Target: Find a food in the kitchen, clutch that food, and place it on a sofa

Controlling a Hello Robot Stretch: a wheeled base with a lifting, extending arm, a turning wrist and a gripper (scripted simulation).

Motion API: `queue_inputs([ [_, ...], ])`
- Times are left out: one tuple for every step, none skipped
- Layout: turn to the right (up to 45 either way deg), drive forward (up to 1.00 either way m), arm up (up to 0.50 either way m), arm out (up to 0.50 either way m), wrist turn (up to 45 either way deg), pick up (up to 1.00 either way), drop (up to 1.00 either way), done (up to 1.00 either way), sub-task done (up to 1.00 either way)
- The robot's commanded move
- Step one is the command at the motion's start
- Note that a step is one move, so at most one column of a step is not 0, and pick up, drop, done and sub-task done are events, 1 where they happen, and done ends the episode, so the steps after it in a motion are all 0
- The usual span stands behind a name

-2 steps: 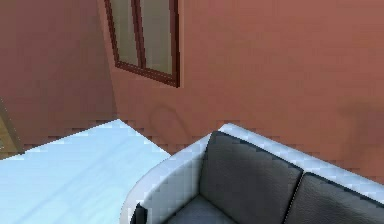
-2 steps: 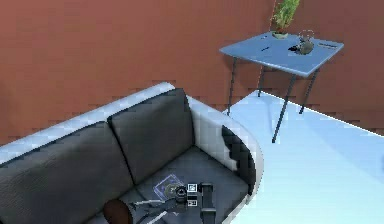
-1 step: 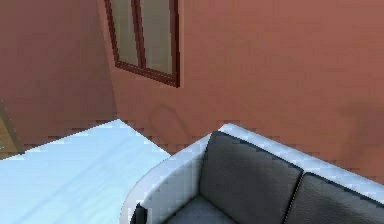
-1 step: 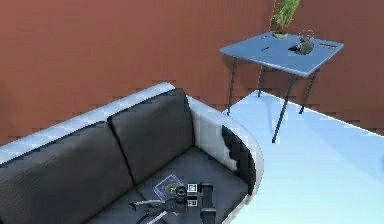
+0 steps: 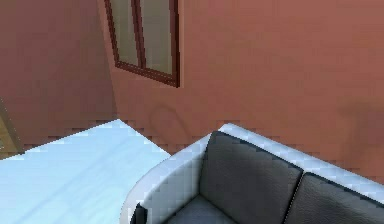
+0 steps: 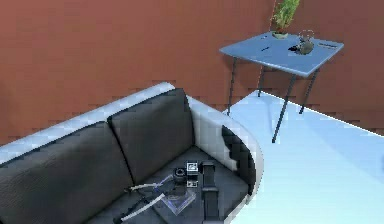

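A sofa [image 6: 120, 140] with a white frame and dark grey cushions runs across the arm side view's left and middle. The same sofa [image 5: 250, 175] fills the forward view's lower right. My arm [image 6: 211, 200] rises from the bottom edge over the seat cushion. The gripper [image 6: 135, 208] reaches leftward low over the seat, its thin pale fingers [image 6: 150, 200] lying against the dark cushion. I cannot tell whether it holds anything.
A small blue-grey table [image 6: 285, 52] on thin dark legs stands past the sofa's end, with a potted plant [image 6: 287, 15] and a small dark object [image 6: 305, 42] on it. Red-brown walls surround the room. A brown-framed window [image 5: 145, 38] is ahead. Pale floor [image 5: 70, 170] lies left of the sofa.
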Motion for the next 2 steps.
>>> queue_inputs([
  [0.0,0.0,0.0,-0.08,0.0,0.0,0.0,0.0,0.0],
  [0.0,0.0,0.0,0.0,0.0,0.0,0.0,1.0,0.0],
])
